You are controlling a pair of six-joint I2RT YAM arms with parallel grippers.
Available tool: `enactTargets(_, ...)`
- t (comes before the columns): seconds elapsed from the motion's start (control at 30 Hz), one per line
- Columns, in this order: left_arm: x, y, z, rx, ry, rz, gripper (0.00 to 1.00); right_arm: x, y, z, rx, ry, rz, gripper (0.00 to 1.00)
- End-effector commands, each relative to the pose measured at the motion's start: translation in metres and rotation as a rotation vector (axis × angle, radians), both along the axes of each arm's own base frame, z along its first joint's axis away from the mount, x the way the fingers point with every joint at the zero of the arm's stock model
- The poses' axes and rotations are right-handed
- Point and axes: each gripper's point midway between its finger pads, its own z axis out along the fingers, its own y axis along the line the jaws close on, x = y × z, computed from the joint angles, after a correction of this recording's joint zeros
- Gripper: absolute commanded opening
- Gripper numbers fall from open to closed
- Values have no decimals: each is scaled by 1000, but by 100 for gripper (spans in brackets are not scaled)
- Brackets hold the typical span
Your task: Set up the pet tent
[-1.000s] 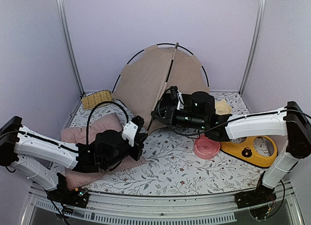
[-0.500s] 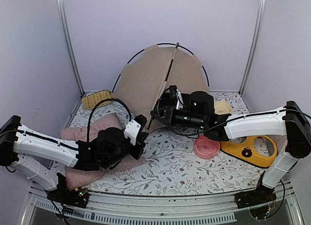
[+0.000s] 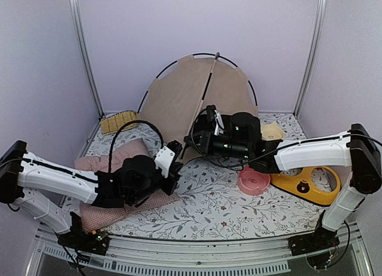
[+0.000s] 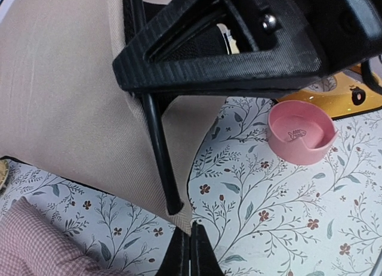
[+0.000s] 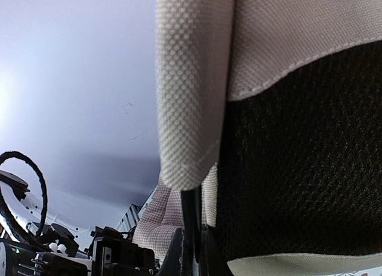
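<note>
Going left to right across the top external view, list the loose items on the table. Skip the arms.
pink checked cushion → pet tent → pink bowl → yellow board

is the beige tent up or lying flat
Up: the large beige fabric pet tent rises tall at the back, fabric spread in an arch. Whether it stands unaided, cannot tell.

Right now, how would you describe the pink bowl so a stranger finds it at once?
Find the beige pet tent at the back of the flowered table. Front-right of it, the pink bowl sits beside a yellow tray. Unlike the checked pink cushion, it is small and round.
</note>
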Motion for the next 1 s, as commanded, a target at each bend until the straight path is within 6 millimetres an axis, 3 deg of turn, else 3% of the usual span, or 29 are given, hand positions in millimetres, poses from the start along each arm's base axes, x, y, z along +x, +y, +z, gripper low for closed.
enactTargets(0.0,-2,-10,29,-86,-14,-30,0,22,-20,-34,-99,51,-114,0)
enactTargets(0.13,2,-3,22,-61,2,1,0,26,-31,-37,-109,68,-132,0)
enactTargets(0.33,9,-2,12,-47,29,28,0,11,-9,-30,-95,65,-38,0)
enactTargets(0.47,12,-5,16,-47,25,28,0,1,6,-39,-120,64,2,0)
enactTargets(0.63,9,-5,26,-68,10,8,0,12,-5,-62,-170,93,-61,0)
enactTargets(0.9,22,9,24,-61,45,69,0,2,2,-54,-168,88,-7,0)
enactTargets(0.97,19,10,28,-78,42,51,11,2,1,-54,-177,86,-12,0)
